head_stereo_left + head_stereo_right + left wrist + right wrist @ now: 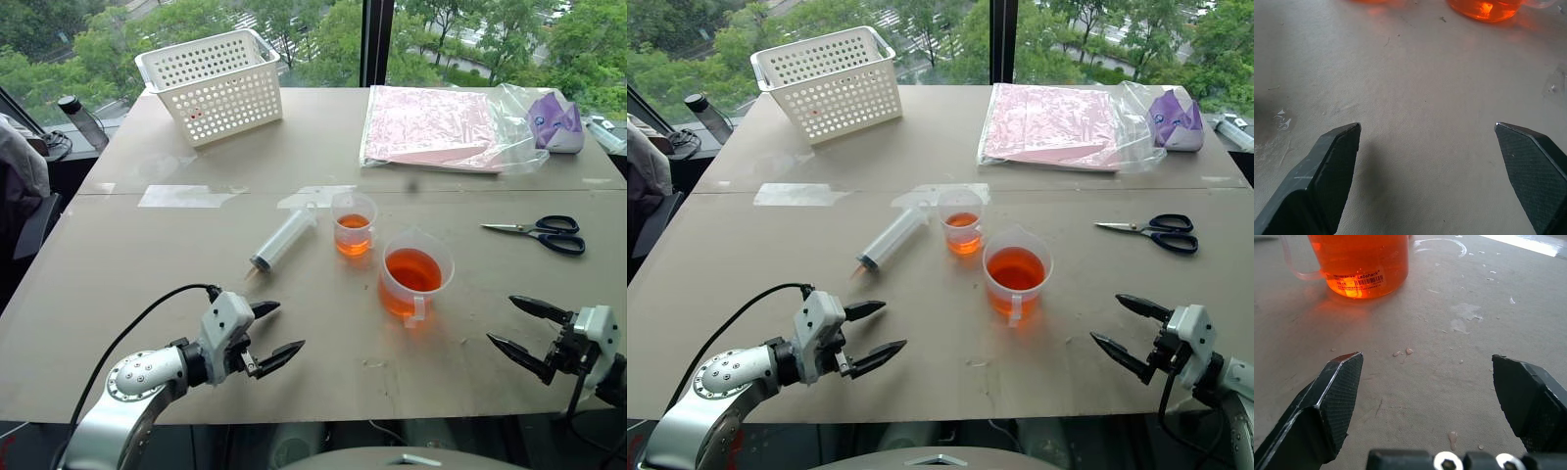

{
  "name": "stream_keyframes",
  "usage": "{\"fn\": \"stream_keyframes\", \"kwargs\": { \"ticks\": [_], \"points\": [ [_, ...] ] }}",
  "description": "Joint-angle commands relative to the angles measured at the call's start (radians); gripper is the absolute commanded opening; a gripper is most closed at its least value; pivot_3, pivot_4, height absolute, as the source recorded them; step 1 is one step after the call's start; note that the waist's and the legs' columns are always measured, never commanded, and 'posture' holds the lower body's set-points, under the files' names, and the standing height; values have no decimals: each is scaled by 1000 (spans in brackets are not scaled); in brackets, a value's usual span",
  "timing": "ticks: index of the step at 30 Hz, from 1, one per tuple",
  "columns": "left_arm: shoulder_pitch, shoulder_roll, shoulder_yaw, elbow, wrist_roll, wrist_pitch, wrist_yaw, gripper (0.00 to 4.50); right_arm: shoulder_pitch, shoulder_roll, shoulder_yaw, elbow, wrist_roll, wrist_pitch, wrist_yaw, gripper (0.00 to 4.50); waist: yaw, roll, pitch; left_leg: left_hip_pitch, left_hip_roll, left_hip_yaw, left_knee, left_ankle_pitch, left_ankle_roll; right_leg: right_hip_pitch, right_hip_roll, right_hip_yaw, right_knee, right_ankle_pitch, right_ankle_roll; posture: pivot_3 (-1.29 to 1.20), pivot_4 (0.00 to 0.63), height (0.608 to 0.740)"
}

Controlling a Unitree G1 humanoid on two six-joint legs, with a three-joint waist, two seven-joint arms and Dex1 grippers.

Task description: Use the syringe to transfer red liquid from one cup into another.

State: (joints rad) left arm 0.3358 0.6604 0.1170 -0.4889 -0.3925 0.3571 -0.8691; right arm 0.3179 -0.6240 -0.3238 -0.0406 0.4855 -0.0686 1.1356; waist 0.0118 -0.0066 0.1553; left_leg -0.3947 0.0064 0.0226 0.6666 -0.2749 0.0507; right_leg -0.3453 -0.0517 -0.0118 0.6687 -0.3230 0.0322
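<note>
At the near edge of the desk, the left tool hovers low with its two black fingers spread wide and nothing between them. The right tool, near the right corner, is likewise spread and empty, pointing in toward the middle.

Just beyond them, near the centre, stands the larger cup, clear plastic with a side handle facing the near edge and a pouring lip; it holds translucent orange-red liquid up to about half its height. A little farther and to its left sits the smaller cup, narrower, with a shallow layer of the same liquid in its bottom.

Left of the smaller cup lies the syringe, flat on the desk, its whitish barrel slanting with the orange-tinted tip toward the near left.

Scissors lie well to the right. At the far side are a white perforated basket and a pink packet in clear plastic.
</note>
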Motion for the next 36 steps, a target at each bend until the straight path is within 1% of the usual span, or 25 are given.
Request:
{"fn": "stream_keyframes", "kwargs": {
  "ticks": [1,5,9,19,22,26,30,32,34,36],
  "points": [
    [-8,11,-3,-18,-3,-3,0,4461,-2,-19,-22,-11,19,-3,12,4500,0,0,0,0,0,0,0,0,0,0,0,0,0,0,0,0,150,740],
    [-11,15,-10,-45,-17,26,6,4461,-2,-27,-29,-4,27,-1,25,4500,0,0,0,0,0,0,0,0,0,0,0,0,0,0,0,0,150,740],
    [-8,8,-13,-52,-14,30,15,4461,16,-33,-2,-13,17,-4,46,4500,0,0,0,0,0,0,0,0,0,0,0,0,0,0,0,0,150,740],
    [-10,9,-20,-20,1,0,11,4461,-25,-32,-19,3,25,3,29,4500,1,0,0,0,0,0,0,0,0,0,0,0,-1,0,0,0,150,740],
    [-27,19,-16,3,15,-8,9,4461,-30,-34,-24,6,22,-5,26,4500,1,0,0,0,0,0,0,0,0,0,0,0,-1,0,0,0,150,740],
    [-87,39,29,31,-6,13,11,4461,-41,-59,-58,-19,47,23,18,4500,1,1,0,0,0,0,0,0,0,0,0,-1,-1,0,0,0,150,740],
    [-177,136,109,91,-59,99,-37,4461,-58,-166,-111,-177,173,235,-12,4500,0,4,2,-1,0,0,0,0,0,0,0,-1,0,0,0,0,150,740],
    [-239,180,161,121,-124,163,-64,4461,-99,-192,-140,-243,241,300,-47,4500,-5,4,2,-1,0,-1,0,0,0,0,0,-1,0,0,0,0,150,740],
    [-299,217,188,138,-169,230,-72,4461,-130,-209,-155,-296,292,360,-72,4500,-5,4,2,-1,0,-2,0,0,0,-1,0,-2,1,0,0,0,150,740],
    [-389,262,204,147,-213,307,-69,4461,-171,-250,-159,-377,386,455,-94,4500,0,3,3,-2,0,-2,0,0,0,0,0,-2,-1,0,0,0,150,740]
  ]
}}
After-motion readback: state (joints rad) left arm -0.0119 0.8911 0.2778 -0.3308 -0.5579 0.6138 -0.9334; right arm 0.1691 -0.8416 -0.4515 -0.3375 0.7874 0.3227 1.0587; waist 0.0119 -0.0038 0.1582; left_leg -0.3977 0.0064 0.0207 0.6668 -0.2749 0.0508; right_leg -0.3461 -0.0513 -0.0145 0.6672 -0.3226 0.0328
